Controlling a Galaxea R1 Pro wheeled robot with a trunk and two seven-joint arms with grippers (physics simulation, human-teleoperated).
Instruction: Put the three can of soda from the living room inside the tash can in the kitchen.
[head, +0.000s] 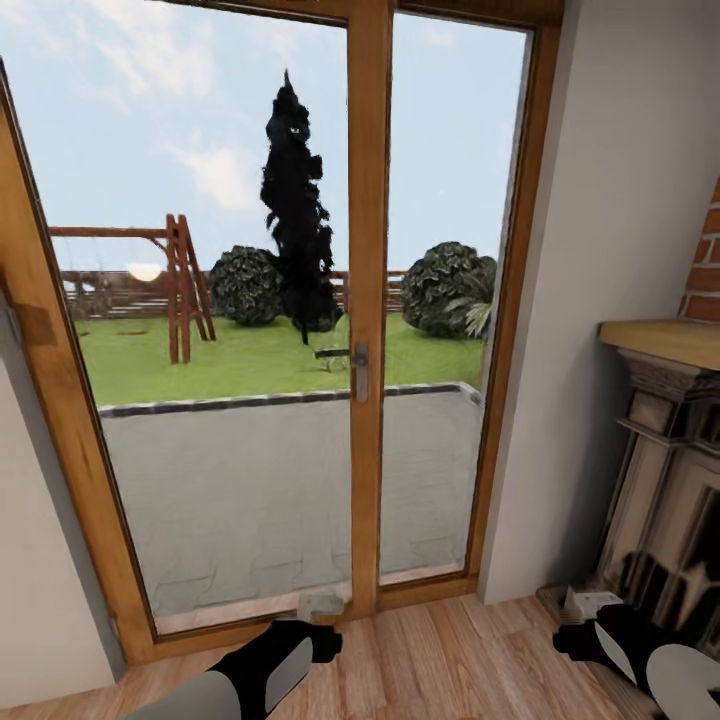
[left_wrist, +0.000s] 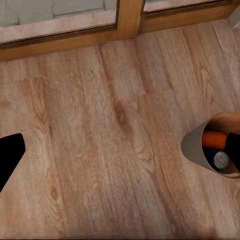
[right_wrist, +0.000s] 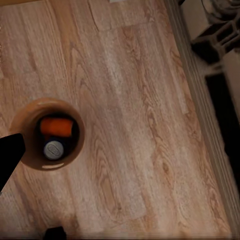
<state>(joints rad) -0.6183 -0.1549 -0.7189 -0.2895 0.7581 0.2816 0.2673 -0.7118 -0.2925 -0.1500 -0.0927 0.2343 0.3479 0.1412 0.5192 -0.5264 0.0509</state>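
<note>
Bin (right_wrist: 47, 134) stands upright on the wood floor (right_wrist: 130, 100) with two soda cans (right_wrist: 56, 127) inside. Glazed door (head: 368, 300) ahead, fireplace (head: 665, 470) at right. Both grippers are empty.

Bright, even daylight comes through the glass door (head: 240, 330), and the sky is pale and hazy. The floor (left_wrist: 110, 140) is evenly lit with soft grain and faint shadows. The fireplace (head: 670, 480) is dim. All renders are slightly blurred.
</note>
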